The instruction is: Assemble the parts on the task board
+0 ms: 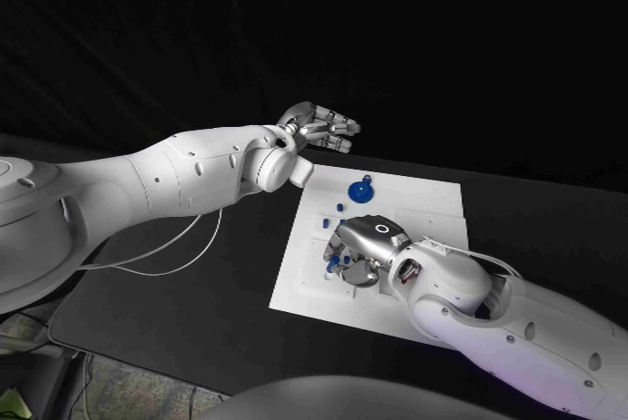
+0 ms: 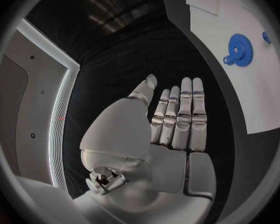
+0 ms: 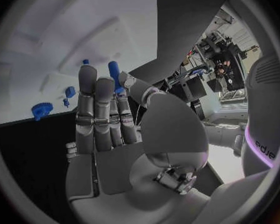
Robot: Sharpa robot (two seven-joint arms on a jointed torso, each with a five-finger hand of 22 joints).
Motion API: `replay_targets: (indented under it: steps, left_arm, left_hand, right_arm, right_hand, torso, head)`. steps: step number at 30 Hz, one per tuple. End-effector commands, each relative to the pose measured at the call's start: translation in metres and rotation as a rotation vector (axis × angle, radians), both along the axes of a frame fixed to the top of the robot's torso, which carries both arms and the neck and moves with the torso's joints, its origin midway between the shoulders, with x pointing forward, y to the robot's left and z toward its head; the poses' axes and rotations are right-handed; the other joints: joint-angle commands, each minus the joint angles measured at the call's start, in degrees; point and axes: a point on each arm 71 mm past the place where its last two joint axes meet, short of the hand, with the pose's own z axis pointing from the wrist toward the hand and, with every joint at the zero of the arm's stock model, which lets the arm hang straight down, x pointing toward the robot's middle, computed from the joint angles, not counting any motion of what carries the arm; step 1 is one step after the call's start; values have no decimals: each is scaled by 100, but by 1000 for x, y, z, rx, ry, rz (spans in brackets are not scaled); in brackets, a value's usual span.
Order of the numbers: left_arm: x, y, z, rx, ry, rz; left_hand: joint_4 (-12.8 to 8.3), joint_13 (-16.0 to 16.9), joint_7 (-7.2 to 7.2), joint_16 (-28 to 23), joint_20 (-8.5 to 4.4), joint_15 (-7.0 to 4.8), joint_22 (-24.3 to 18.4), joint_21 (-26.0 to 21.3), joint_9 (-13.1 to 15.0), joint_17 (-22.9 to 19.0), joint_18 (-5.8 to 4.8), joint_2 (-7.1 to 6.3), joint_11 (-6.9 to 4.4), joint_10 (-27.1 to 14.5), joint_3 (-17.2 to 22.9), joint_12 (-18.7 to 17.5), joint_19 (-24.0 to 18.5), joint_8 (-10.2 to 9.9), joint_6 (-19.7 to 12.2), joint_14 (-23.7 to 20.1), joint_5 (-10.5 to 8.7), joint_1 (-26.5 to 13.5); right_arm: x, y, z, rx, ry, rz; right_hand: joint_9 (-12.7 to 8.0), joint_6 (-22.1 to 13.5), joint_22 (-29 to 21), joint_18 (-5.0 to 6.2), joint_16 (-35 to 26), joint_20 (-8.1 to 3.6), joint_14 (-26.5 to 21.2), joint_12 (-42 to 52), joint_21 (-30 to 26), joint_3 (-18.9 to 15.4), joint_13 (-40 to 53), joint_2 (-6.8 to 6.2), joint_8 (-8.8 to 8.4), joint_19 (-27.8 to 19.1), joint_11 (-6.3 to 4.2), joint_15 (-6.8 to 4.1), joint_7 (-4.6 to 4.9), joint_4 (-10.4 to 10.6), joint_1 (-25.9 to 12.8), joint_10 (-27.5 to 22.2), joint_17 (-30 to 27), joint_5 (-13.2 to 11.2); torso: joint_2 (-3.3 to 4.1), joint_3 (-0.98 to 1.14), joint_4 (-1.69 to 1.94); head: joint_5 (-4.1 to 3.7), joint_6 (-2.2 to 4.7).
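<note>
The white task board point(image 1: 426, 202) lies mid-table. On its far part sit a blue gear point(image 1: 360, 194) and a small blue piece point(image 1: 367, 178), with two short blue pegs point(image 1: 325, 222) nearer. My right hand point(image 1: 367, 249) is above the board's near left part. In the right wrist view its thumb and a finger appear to pinch a blue peg point(image 3: 114, 70), with the gear point(image 3: 42, 108) and another blue piece point(image 3: 70, 91) beyond the fingers. My left hand point(image 1: 320, 128) hovers above the table's far edge, fingers straight and holding nothing point(image 2: 177, 119). The left wrist view shows the gear point(image 2: 239, 47) off to the side.
A thin white cable point(image 1: 171, 255) loops over the black table point(image 1: 171, 311) left of the board. My left forearm point(image 1: 196, 175) crosses above that side. The right forearm point(image 1: 510, 320) covers the board's near right corner.
</note>
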Motion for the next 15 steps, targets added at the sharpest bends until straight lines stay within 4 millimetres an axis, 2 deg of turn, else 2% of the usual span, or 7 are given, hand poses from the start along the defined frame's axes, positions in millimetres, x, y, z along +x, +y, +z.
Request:
replay_targets:
  steps: [1,7,15]
  left_arm:
    - [0,-3,1,-7,-10,-11]
    - [-1,-3,1,-7,-9,-13]
    - [-1,-3,1,-8,-8,-15]
  left_hand:
    - [-12,8,-17,-13,31,4,-6,36,3,4,-63,38,10,-28,20,-4,-10,-7,9,-10,-15,-5]
    - [-12,8,-17,-13,31,4,-6,36,3,4,-63,38,10,-28,20,-4,-10,-7,9,-10,-15,-5]
    - [-16,8,-17,-13,33,7,-12,39,3,3,-62,45,12,-37,16,-5,-12,-6,4,-14,-16,-17]
  right_arm:
    - [-1,3,0,-1,-22,20]
    - [-3,5,-1,-2,-20,25]
    - [-4,6,-4,-9,-10,35]
  right_hand:
    - [2,57,-9,119,-27,-40,27,18,28,11,39,71,12,219,-214,-18,-4,-26,-11,315,22,12]
    - [2,57,-9,119,-27,-40,27,18,28,11,39,71,12,219,-214,-18,-4,-26,-11,315,22,12]
    - [2,60,-9,119,-35,-41,30,19,33,12,39,75,12,218,-215,-19,-4,-35,-18,319,33,12]
  torso:
    - [0,6,6]
    - [0,-3,0]
    - [-1,-2,3]
  head:
    - [9,-8]
    - [18,-25]
    - [32,-38]
